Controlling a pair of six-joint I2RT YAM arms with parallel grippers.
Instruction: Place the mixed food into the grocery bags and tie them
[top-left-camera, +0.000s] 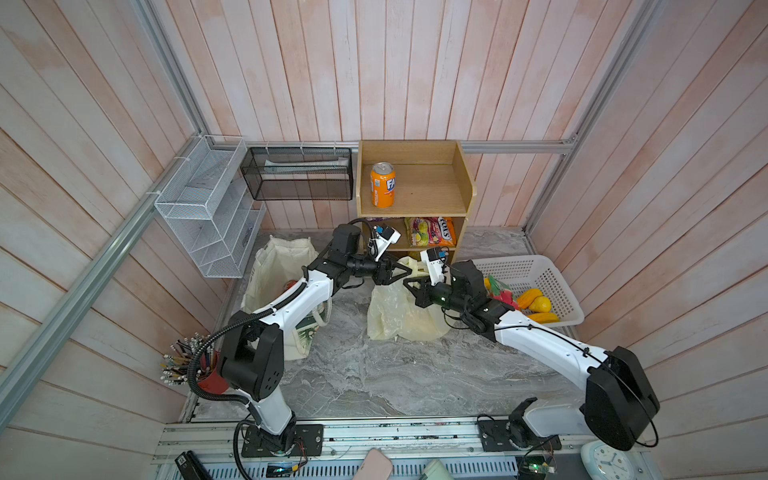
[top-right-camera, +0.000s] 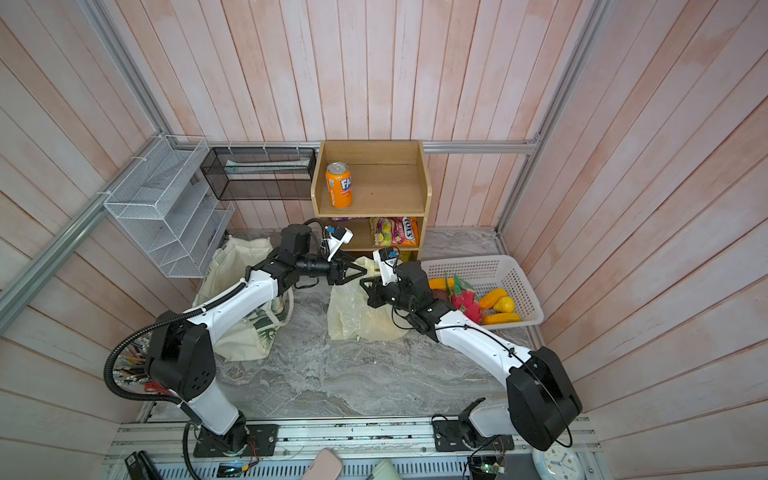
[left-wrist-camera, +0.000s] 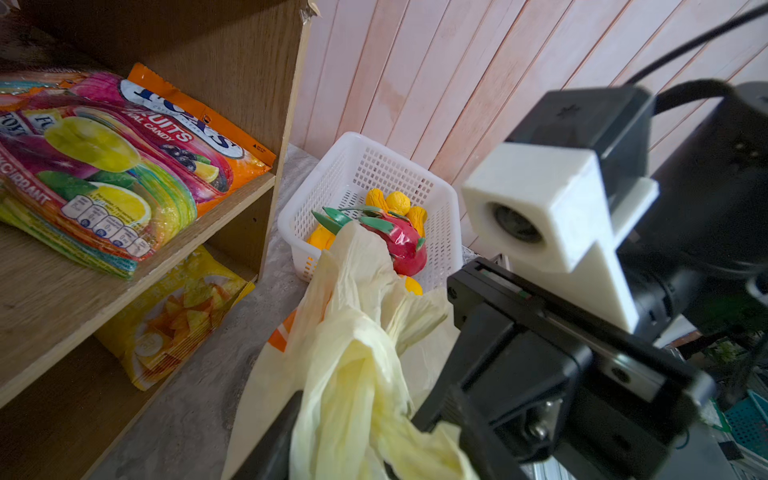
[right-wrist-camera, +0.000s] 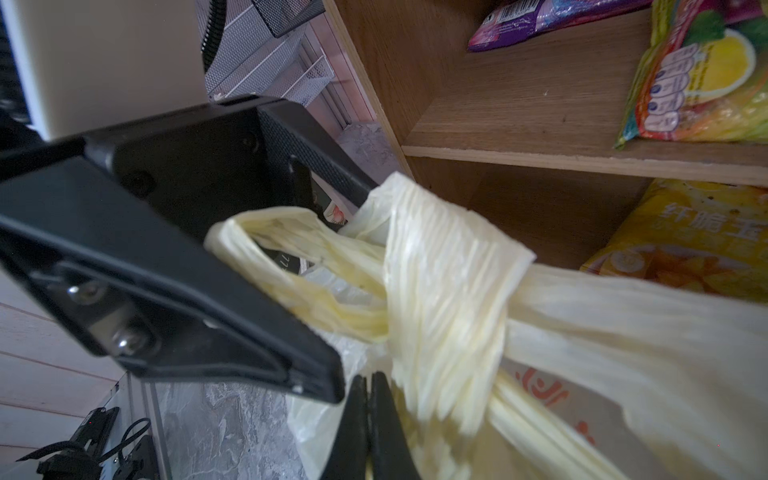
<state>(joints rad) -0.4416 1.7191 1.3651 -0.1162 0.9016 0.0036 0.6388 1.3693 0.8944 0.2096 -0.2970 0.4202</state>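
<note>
An orange can (top-left-camera: 382, 185) stands atop a wooden shelf (top-left-camera: 432, 193) holding candy packets (top-left-camera: 430, 232), beside a white basket (top-left-camera: 528, 270) of fruit (top-left-camera: 539, 304).

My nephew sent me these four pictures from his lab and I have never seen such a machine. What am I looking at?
This is a robot: two jointed arms, each ending in a pincer, mounted at the front of a marble-patterned table. Two pictures look down from two overhead cameras; the other two come from cameras on the wrists. On the table lie a canvas tote, a pale-yellow plastic bag and a white basket of fruit; a wooden shelf behind holds an orange can and sweet packets. The arms meet over the plastic bag, whose handles are crossed into a knot. The left pincer stands open with a handle loop between its jaws; the right pincer is shut, but whether it nips plastic I cannot tell.
</note>
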